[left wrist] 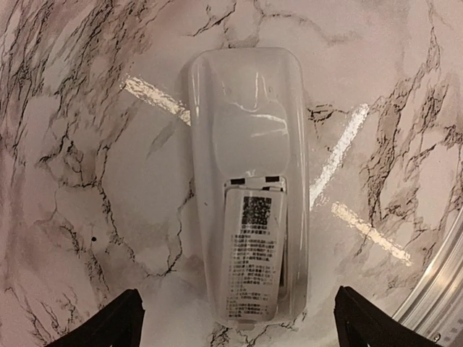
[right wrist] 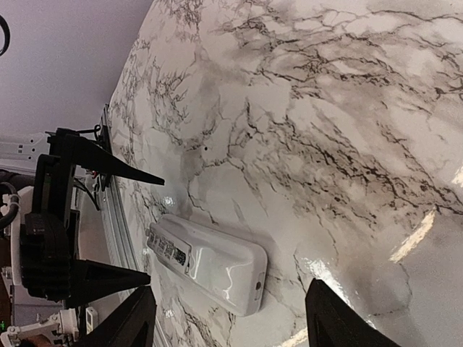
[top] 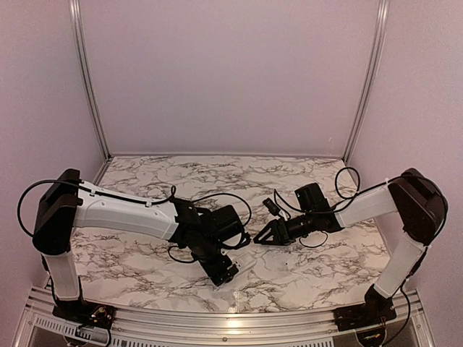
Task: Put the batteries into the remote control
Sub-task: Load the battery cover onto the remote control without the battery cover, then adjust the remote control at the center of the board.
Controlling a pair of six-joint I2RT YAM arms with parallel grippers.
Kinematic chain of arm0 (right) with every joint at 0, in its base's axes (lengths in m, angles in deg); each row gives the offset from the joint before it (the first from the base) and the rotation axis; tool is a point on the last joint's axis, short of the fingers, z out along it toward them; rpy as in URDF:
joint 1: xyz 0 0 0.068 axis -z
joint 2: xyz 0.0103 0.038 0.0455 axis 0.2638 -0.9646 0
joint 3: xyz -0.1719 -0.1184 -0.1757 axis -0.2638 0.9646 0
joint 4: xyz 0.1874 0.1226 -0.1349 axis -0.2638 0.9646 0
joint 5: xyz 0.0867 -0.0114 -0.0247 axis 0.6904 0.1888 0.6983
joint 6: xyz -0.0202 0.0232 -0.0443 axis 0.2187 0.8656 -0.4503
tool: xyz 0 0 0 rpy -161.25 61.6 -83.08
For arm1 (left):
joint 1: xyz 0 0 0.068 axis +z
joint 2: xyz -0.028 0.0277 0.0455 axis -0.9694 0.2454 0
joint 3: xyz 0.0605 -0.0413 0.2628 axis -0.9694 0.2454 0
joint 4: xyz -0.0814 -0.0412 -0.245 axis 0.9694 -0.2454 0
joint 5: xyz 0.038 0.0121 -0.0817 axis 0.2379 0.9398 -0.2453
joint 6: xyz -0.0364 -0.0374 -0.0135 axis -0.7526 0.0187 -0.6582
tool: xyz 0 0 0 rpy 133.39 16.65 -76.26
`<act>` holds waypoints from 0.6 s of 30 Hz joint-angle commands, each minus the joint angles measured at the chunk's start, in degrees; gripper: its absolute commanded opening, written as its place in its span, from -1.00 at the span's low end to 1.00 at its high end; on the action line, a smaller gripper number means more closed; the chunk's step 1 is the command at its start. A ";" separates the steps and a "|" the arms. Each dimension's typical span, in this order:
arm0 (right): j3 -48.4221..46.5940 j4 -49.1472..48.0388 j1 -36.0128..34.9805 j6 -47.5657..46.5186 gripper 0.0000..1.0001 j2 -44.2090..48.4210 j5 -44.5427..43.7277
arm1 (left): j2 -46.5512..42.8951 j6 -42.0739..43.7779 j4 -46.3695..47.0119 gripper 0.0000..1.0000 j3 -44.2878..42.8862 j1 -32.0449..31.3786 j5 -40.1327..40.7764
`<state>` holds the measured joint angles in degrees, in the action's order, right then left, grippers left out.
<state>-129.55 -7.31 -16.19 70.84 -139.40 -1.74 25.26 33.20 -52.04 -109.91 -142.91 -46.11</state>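
The white remote control lies back up on the marble table. Its labelled battery cover sits over the recess, with a dark gap along its right edge. My left gripper is open above the remote's cover end, one fingertip on each side, not touching it. My right gripper is open and empty, low over the table, just short of the remote's other end. In the top view the remote shows between the left gripper and the right gripper. The batteries are hidden or out of view.
The metal rail of the table's near edge runs close to the remote. The left gripper's black fingers show in the right wrist view. Pale walls enclose the table on three sides.
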 commanded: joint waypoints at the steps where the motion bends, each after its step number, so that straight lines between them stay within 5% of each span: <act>1: -0.92 -0.88 -0.42 0.28 0.37 -0.71 0.68 | -0.68 2.78 4.00 0.90 1.96 -1.00 0.84; 18: -0.99 0.66 -0.42 -0.72 0.37 -0.38 0.15 | 2.49 5.55 5.72 0.54 3.70 -1.34 2.17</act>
<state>-129.55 -7.29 -16.25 70.86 -139.40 -1.56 26.31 37.68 -47.48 -107.09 -144.11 -44.67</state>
